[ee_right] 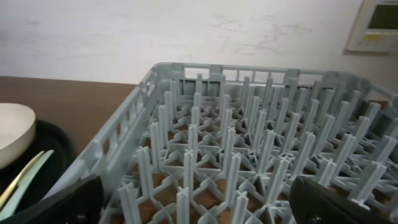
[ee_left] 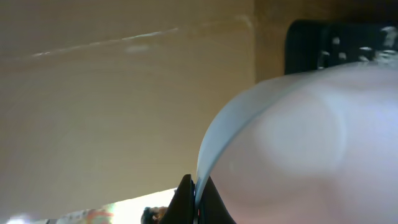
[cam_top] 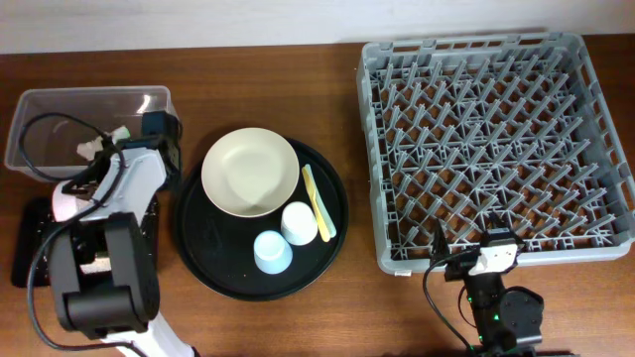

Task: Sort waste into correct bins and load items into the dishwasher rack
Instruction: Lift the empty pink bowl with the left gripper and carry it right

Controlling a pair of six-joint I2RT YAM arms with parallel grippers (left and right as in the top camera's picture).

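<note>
My left gripper (ee_left: 198,202) is shut on the rim of the small pink bowl (ee_left: 298,137), held tilted over the shallow black tray (ee_left: 323,37), which carries white rice-like specks. In the overhead view the pink bowl (cam_top: 65,203) sits under my left wrist by the black tray (cam_top: 25,243). The clear box (cam_top: 40,104) holds a white tissue (cam_top: 94,149). The cream bowl (cam_top: 250,171), white cup (cam_top: 299,222), light blue cup (cam_top: 272,251) and yellow utensil (cam_top: 317,201) lie on the round tray. My right gripper (cam_top: 491,260) is open and empty at the front edge of the grey rack (cam_top: 369,149). The red wrapper is hidden.
The large round black tray (cam_top: 213,258) lies between the bins and the rack. The rack (ee_right: 118,134) holds nothing and fills the right wrist view, where the right gripper (ee_right: 193,205) is spread wide. The cream bowl (ee_right: 12,130) and utensil (ee_right: 22,174) show at its left.
</note>
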